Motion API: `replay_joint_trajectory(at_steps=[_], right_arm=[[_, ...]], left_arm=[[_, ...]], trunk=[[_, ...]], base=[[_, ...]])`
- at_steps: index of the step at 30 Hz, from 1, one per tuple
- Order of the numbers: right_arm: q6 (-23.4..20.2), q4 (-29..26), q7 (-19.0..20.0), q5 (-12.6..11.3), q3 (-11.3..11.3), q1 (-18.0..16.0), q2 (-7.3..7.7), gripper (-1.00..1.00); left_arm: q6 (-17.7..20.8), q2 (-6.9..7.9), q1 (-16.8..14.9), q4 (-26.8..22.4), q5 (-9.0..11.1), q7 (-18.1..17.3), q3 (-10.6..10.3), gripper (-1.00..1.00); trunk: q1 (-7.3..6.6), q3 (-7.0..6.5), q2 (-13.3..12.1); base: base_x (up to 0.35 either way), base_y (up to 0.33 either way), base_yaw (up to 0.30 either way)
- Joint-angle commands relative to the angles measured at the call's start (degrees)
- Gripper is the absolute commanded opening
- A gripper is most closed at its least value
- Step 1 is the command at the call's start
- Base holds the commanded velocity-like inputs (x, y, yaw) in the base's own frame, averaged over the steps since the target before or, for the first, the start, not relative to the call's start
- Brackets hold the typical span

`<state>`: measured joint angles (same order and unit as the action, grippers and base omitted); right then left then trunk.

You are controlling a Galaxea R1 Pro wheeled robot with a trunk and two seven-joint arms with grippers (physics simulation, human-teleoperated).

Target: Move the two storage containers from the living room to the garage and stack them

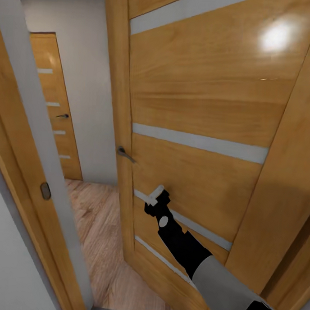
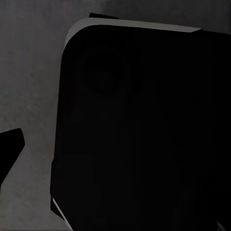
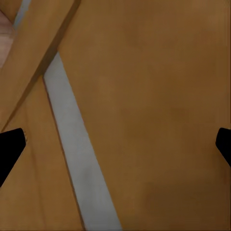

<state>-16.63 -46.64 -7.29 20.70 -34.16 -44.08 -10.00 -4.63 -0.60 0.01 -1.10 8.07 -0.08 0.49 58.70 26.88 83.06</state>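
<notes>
One door (image 1: 196, 129) stands between us and the next room, so we're in transit; neither bin is anywhere in our views right now. Our right arm reaches forward and slightly left, with the right gripper (image 1: 156, 196) up against the lower door panel, below the handle (image 1: 126, 154). Its fingertips (image 3: 10, 147) sit wide apart, holding nothing. We'd guess the next move is pushing the door wider and rolling through onto the wood floor (image 1: 102, 234). Left gripper: one dark tip near a black body, can't tell if it's spread.
</notes>
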Motion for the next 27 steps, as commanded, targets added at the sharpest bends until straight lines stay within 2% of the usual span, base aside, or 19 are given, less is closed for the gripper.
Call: replay_joint_trajectory(at_steps=[1, 14, 19, 22, 27], right_arm=[[-0.38, 1.9, -1.35, 0.65, 0.02, -0.86, 0.0, 1.0], [0.67, 11.9, -7.3, 0.46, 0.06, -6.35, 0.0, 1.0], [-0.05, 13.14, -10.56, 0.35, 0.12, -7.09, 0.0, 1.0], [-0.21, 16.85, -13.18, 0.32, 0.18, -9.15, 0.0, 1.0], [0.17, 19.12, -14.21, 0.16, 1.71, -10.49, 0.0, 1.0]], left_arm=[[-0.11, -0.01, 0.03, -0.05, 0.45, -0.01, -0.02, 1.0], [-0.11, 0.01, 0.04, -0.05, 0.45, -0.01, -0.01, 1.0], [-0.11, 0.0, 0.02, -0.04, 0.45, -0.01, -0.01, 1.0], [-0.11, -0.01, 0.04, -0.05, 0.45, -0.01, -0.03, 1.0], [-0.11, 0.04, 0.02, -0.03, 0.45, -0.01, -0.05, 1.0]], trunk=[[0.03, 0.05, 0.01], [0.03, 0.05, 0.01], [0.03, 0.05, 0.01], [0.03, 0.05, 0.01], [0.03, 0.05, 0.01]], base=[[0.223, 0.0, 0.0], [0.223, 0.0, 0.0], [0.223, 0.0, 0.0], [0.223, 0.0, 0.0], [0.214, 0.0, 0.0]])
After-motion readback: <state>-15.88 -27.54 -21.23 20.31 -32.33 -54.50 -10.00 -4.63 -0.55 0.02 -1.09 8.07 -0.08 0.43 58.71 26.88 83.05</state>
